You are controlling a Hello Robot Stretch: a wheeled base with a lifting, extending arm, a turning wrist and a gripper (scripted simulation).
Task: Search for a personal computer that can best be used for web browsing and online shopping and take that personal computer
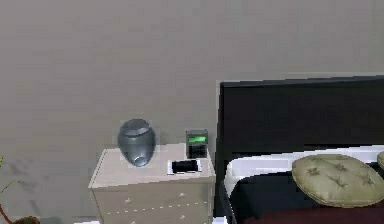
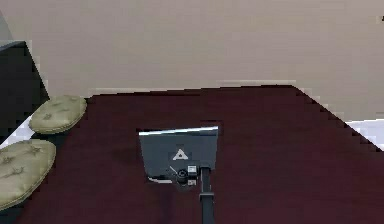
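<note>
Arm: dark square bar (image 2: 206,200) rising from the arm side view's bottom edge, reaching out over the bed.
Claw: dark body with thin fingers (image 2: 176,177) at the arm's far end, right at the foot of the computer; grip cannot be told, nor whether anything is held, since the computer stands on the bed just behind it.
Personal computer: dark grey laptop with lid raised (image 2: 180,152), pale triangular mark on the lid's back, standing on the bed near the middle of the cover.
Bed cover: dark maroon spread (image 2: 280,140), flat, wide on both sides of the laptop.
Cushions: two round olive tufted cushions (image 2: 57,115), well apart from the laptop at the arm side view's left.
Headboard: black panel (image 1: 300,115), against the grey wall.
Bedside bench: pale wooden unit with drawers (image 1: 112,178), beside the bed in the forward view.
On the bench: rounded grey-blue vase (image 1: 136,142), small box with a green glowing face (image 1: 197,143), flat dark phone-like slab (image 1: 184,166).
Step in hand: search judged done; claw brought to the laptop for the take.
Next move: likely a firm hold on the laptop's near edge, then a straight lift clear of the spread; care against tipping the raised lid or sliding the laptop on the soft cover.
</note>
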